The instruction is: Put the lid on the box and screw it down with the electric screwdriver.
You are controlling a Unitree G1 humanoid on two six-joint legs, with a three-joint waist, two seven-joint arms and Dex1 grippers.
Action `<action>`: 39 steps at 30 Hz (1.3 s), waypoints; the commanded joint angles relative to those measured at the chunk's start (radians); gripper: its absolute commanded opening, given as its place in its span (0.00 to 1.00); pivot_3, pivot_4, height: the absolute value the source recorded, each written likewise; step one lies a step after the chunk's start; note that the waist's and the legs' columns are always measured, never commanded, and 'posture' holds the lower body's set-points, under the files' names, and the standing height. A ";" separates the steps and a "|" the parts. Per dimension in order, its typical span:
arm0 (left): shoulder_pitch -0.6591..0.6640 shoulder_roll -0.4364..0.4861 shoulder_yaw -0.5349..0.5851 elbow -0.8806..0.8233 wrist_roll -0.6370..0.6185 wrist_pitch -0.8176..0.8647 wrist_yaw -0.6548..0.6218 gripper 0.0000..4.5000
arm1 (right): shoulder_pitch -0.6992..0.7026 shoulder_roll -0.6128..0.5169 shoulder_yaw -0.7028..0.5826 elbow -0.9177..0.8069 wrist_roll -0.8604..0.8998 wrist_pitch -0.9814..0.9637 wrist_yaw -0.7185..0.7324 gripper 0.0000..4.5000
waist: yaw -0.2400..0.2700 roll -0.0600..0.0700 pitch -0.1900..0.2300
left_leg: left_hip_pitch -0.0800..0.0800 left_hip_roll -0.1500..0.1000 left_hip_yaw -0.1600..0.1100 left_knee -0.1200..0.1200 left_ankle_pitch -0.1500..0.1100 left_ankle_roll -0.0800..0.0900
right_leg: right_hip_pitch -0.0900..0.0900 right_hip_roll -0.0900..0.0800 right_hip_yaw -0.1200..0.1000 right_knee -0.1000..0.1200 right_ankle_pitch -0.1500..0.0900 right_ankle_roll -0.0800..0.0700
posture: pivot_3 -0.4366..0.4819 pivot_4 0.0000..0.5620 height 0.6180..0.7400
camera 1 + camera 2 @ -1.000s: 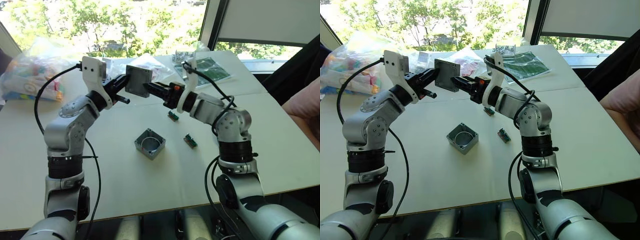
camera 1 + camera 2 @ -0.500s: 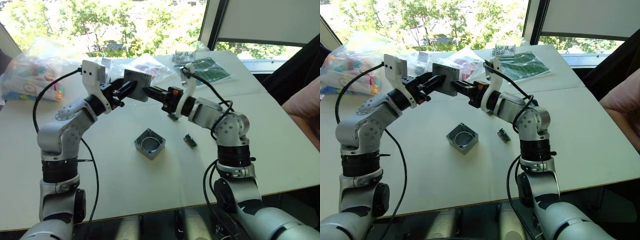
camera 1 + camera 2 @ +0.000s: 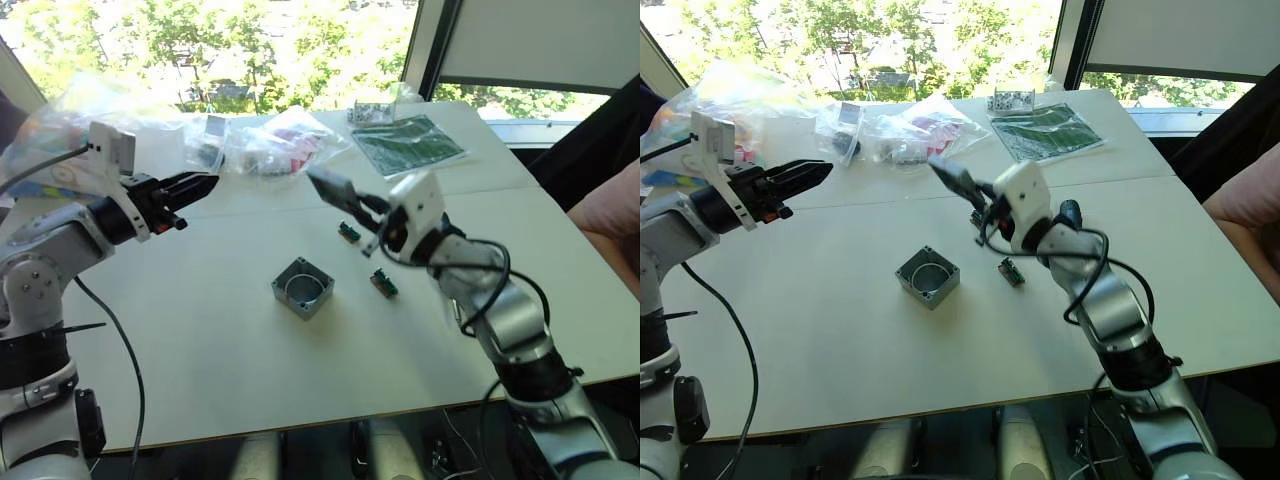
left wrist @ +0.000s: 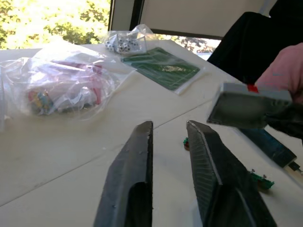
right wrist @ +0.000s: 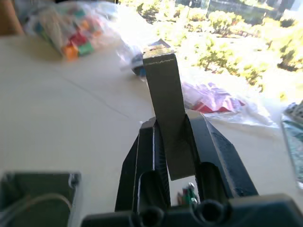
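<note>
The lid (image 3: pixel 334 189) is a thin grey plate held edge-on above the table, with my right gripper (image 5: pixel 170 124) shut on its lower edge. It hangs behind and to the right of the box (image 3: pixel 302 288), an open grey enclosure with a white wire ring inside that sits at the table's middle. My left gripper (image 3: pixel 205 184) hovers to the left, well apart from the lid, open with nothing between its fingers (image 4: pixel 135 165). The electric screwdriver (image 4: pixel 267 145) lies dark blue on the table beyond the lid.
Two small green circuit pieces (image 3: pixel 348 232) (image 3: pixel 382 283) lie right of the box. Clear plastic bags of parts (image 3: pixel 275 145) and a green board (image 3: pixel 408 145) sit at the back. A bag of coloured pieces (image 3: pixel 725 110) is back left. A person's pink sleeve (image 3: pixel 610 210) is at the right edge.
My left gripper has let go of the lid and drawn back to the left. My right gripper has kept the lid and swung it nearer and to the right.
</note>
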 commanded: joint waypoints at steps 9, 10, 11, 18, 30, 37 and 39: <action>-0.116 0.037 -0.251 0.082 0.098 -0.051 -0.183 0.01 | 0.072 -0.092 0.218 0.000 -0.739 -0.462 -0.111 0.03 | -0.007 -0.001 0.000 | 0.000 0.000 0.000 0.000 0.000 -0.001 | 0.000 0.001 0.000 0.001 0.000 -0.004 | 0.48 0.27 1.00; -0.121 0.043 -0.279 0.082 0.111 -0.062 -0.212 0.01 | 0.075 -0.078 0.221 0.008 -0.765 -0.461 -0.116 0.03 | -0.006 -0.001 0.000 | 0.000 0.000 0.000 0.000 0.000 -0.001 | 0.000 0.000 0.000 0.001 0.000 -0.004 | 0.48 0.27 1.00; -0.126 0.048 -0.302 0.082 0.121 -0.069 -0.237 0.01 | 0.078 -0.066 0.221 0.016 -0.780 -0.464 -0.118 0.03 | -0.006 -0.001 0.000 | 0.000 0.000 0.000 0.000 0.000 -0.001 | 0.000 0.000 0.001 0.000 0.000 -0.005 | 0.48 0.27 1.00; -0.139 0.067 -0.441 0.095 0.221 -0.150 -0.372 0.01 | 0.095 -0.021 0.213 0.053 -0.862 -0.488 -0.128 0.03 | -0.005 -0.001 0.000 | 0.000 0.000 0.000 0.000 0.000 -0.001 | 0.000 0.001 0.001 0.001 0.000 -0.005 | 0.48 0.27 1.00; -0.094 0.046 -0.542 0.104 0.357 -0.254 -0.445 0.01 | 0.076 -0.023 0.195 0.144 -0.909 -0.562 -0.143 0.03 | 0.007 -0.001 0.000 | 0.000 0.000 0.000 0.000 0.000 -0.001 | 0.000 0.001 0.001 0.001 0.000 -0.005 | 0.48 0.27 1.00; -0.075 0.031 -0.549 0.086 0.381 -0.266 -0.449 0.01 | 0.092 -0.028 0.202 0.151 -0.928 -0.591 -0.141 0.03 | 0.007 -0.001 0.000 | 0.000 0.000 0.000 0.000 0.000 -0.001 | 0.001 0.001 0.001 0.001 0.000 -0.005 | 0.48 0.27 1.00; -0.073 0.025 -0.552 0.083 0.386 -0.265 -0.450 0.01 | 0.100 -0.036 0.211 0.150 -0.949 -0.606 -0.145 0.03 | 0.007 -0.001 0.000 | 0.001 0.000 0.000 0.000 0.000 -0.001 | 0.001 0.001 0.001 0.001 0.000 -0.005 | 0.48 0.27 1.00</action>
